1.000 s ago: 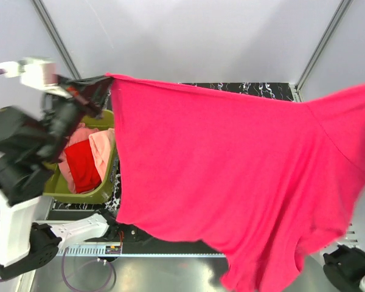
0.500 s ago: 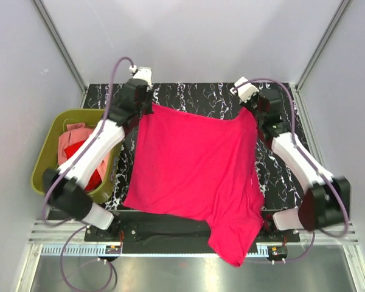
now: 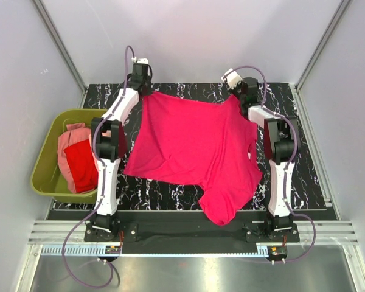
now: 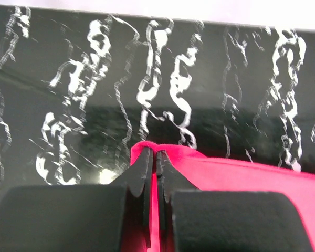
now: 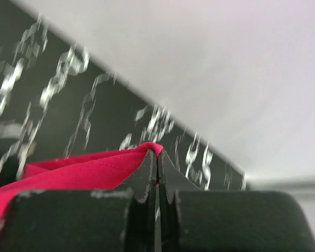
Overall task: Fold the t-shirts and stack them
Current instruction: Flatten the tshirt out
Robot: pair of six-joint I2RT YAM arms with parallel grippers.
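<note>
Black marbled bench point(image 3: 304, 164) holds the magenta t-shirt point(image 3: 194, 146) spread out. The left gripper point(image 4: 153, 153) and right gripper point(image 5: 156, 153) clamp tight on its corners near the far edge.

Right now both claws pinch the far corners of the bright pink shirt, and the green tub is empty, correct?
Not empty: the top external view shows the green tub holding a red shirt and a pale pink shirt. The left gripper and right gripper do pinch the bright pink shirt at its far corners.

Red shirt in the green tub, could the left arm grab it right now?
Probably not yet: the left tool is shut on a corner of the magenta shirt. The red shirt lies uncovered in the tub.
</note>
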